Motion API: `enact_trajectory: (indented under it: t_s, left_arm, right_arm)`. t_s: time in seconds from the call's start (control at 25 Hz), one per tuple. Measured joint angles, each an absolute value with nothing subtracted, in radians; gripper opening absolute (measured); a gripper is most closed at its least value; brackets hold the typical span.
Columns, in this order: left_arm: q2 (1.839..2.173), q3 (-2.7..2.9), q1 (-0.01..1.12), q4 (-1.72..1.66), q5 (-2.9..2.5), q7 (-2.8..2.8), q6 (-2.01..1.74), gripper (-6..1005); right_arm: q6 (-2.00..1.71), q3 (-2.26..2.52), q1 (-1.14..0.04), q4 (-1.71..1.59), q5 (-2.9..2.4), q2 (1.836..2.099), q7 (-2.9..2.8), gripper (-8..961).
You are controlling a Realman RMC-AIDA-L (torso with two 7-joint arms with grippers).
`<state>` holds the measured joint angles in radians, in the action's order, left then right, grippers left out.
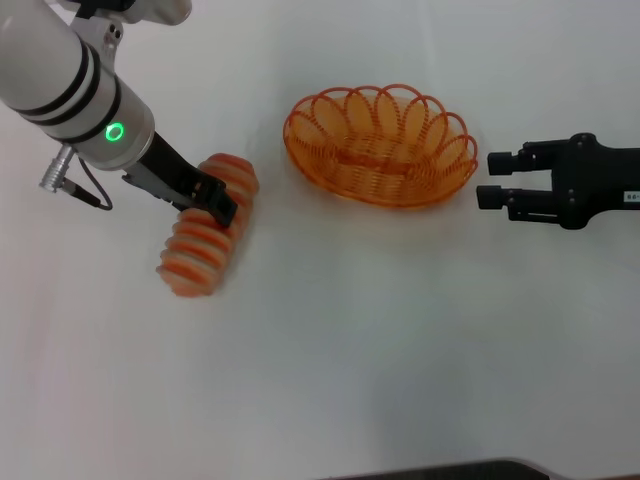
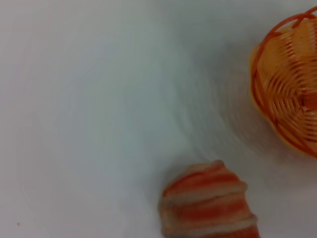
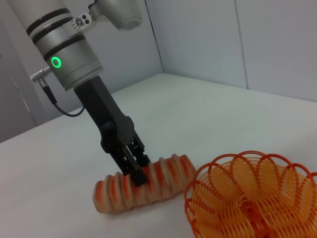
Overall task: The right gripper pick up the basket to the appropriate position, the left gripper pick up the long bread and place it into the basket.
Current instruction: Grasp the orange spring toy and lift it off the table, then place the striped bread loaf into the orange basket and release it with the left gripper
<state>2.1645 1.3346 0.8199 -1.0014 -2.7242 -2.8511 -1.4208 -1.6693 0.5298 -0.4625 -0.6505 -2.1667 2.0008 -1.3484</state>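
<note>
One long bread (image 1: 207,228) lies on the white table (image 1: 380,340), well to the left of the one empty orange basket (image 1: 380,146), and the left gripper (image 1: 218,203) is closing across the loaf's middle, so its fingertips are partly hidden by the ridges. The left wrist view shows only one end of the loaf and a cut-off part of the basket's rim. The right gripper (image 1: 488,179) hovers just to the right of the basket, fingers parted and holding nothing.
</note>
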Motion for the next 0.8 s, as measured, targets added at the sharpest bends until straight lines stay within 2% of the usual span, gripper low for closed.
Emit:
enact_trajectory:
  t_s: [0.16,0.36,0.8]
  left_arm:
    - [2.164,1.335,0.821,-0.993,-2.724,-2.848,-1.411,592]
    - [2.164,1.337,0.819,-1.002,-2.724,-2.844,-1.415,458]
    - [2.154,1.258,0.809,-1.128,-2.752,-2.748,-1.452,359]
  right_arm:
    - [-1.67,0.529,-0.463,-0.65,-2.167,2.003,-1.348,538]
    - [-1.671,0.529,-0.465,-0.65,-2.168,2.004,-1.348,538]
    - [-1.666,0.529,-0.462,-0.645,-2.168,2.003,-1.348,538]
